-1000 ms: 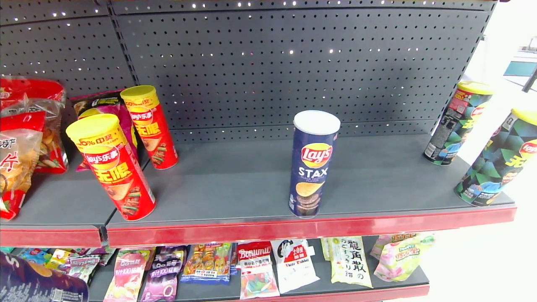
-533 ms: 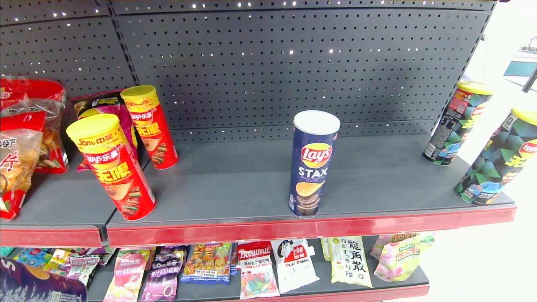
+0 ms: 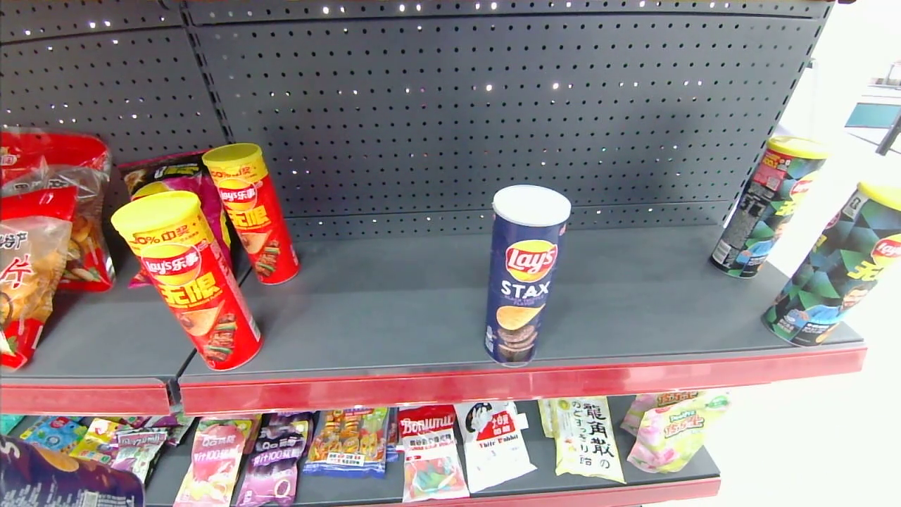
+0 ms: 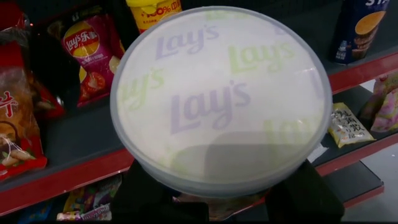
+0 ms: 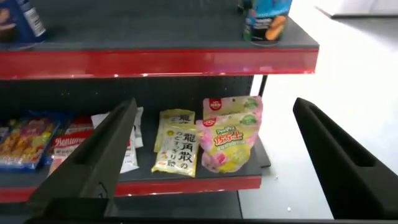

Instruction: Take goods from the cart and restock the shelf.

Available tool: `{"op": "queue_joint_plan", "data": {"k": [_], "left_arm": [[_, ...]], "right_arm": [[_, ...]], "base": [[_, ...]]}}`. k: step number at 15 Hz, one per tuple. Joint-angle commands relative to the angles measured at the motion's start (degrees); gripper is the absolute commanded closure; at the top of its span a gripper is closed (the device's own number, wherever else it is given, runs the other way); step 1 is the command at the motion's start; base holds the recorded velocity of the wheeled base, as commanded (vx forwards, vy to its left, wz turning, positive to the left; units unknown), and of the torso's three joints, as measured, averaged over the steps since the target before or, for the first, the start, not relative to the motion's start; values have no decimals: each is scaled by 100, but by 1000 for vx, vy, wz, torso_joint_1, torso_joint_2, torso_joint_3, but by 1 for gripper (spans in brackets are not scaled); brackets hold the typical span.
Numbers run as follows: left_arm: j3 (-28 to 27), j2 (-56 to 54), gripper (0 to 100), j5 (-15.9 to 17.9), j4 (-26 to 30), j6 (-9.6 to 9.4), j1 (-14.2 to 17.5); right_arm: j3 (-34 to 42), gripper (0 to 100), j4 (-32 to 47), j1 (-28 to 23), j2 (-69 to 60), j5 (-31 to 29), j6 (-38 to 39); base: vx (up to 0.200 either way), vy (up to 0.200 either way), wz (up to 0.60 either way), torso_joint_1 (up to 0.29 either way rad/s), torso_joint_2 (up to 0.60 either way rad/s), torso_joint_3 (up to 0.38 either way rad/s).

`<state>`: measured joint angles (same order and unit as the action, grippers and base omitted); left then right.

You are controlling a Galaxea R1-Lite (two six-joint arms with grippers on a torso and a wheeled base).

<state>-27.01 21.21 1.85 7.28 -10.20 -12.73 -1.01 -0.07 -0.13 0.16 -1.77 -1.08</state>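
Observation:
A dark blue chip can with a white lid (image 4: 217,99) is close in front of the left wrist camera, and my left gripper (image 4: 221,202) is shut on it below the lid. The same can (image 3: 60,482) pokes in at the head view's bottom left corner, below the shelf's (image 3: 422,317) red front edge. Another blue can (image 3: 524,274) stands upright near the middle of the shelf's front. My right gripper (image 5: 211,155) is open and holds nothing. It is level with the lower shelf's snack bags (image 5: 233,140).
Two red cans (image 3: 190,278) and bagged snacks (image 3: 42,232) stand at the shelf's left. Two green-patterned cans (image 3: 827,271) stand at its right end. Bare shelf lies on both sides of the middle blue can. Small packets (image 3: 429,451) line the lower shelf.
The held blue can at the head view's bottom left has hardly moved. Nothing on the shelf has moved.

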Motion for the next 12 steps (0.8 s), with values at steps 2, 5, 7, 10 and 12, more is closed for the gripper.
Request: {"op": "queue_joint_plan", "data": {"k": [2,5,7,10,12], "left_arm": [[-6,-29,100,-1,-7,1,-2],[-14,-12,100,-1,-7,1,-2],[-32,-21,100,-1,-7,1,-2],[-50,6,100,-1,-7,1,-2],[-76,6,100,-10,-16,18,-2]], "right_arm": [[-13,0,-1,5,-16,-61,82],[-4,0,-1,5,-16,-61,152],[-4,0,-1,5,-16,-61,152],[-4,0,-1,5,-16,-61,144],[-4,0,-1,5,-16,-61,152]], "base": [[0,0,0,0,0,0],[0,0,0,0,0,0],[0,0,0,0,0,0],[0,0,0,0,0,0],[0,0,0,0,0,0]]}}
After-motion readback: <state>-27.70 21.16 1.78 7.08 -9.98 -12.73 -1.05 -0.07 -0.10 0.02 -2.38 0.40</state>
